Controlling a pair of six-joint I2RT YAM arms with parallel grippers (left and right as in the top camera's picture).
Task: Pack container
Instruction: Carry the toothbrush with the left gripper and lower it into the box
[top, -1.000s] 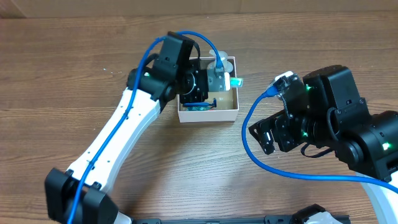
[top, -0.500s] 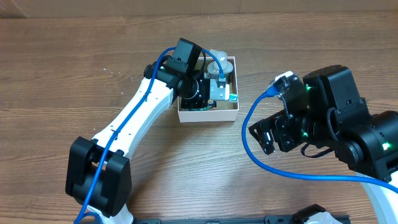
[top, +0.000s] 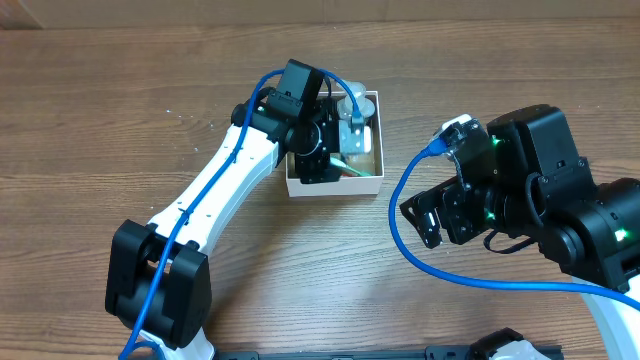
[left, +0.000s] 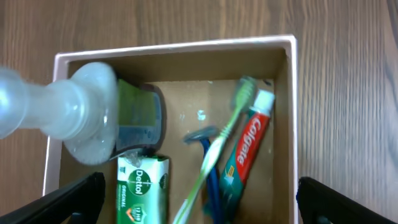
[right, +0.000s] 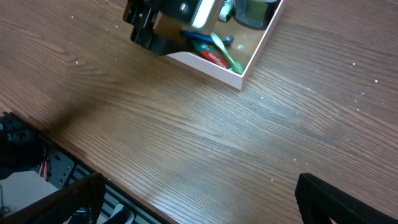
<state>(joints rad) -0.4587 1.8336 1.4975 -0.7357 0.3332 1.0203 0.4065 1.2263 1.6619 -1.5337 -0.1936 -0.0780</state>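
Observation:
The container (top: 332, 186) is a white-walled square box with a tan floor (left: 186, 99), at mid-table. Inside lie a clear bottle (left: 87, 115) of green liquid, a green Dettol packet (left: 143, 190), a green toothbrush (left: 219, 146), a red Colgate tube (left: 250, 149) and a blue razor (left: 200, 138). My left gripper (top: 327, 150) hangs right over the box, open, its jaws wide apart (left: 198, 202) with nothing between them. My right gripper (top: 432, 215) is open over bare wood (right: 199, 199), to the right of the container (right: 208, 65).
The table's near edge with a black rail (right: 62, 168) shows in the right wrist view. A blue cable (top: 410, 250) loops off the right arm. The left arm (top: 210, 200) slants across the table's left half.
My left gripper has opened over the container, and the green toothbrush it carried now lies inside. The right arm has not moved.

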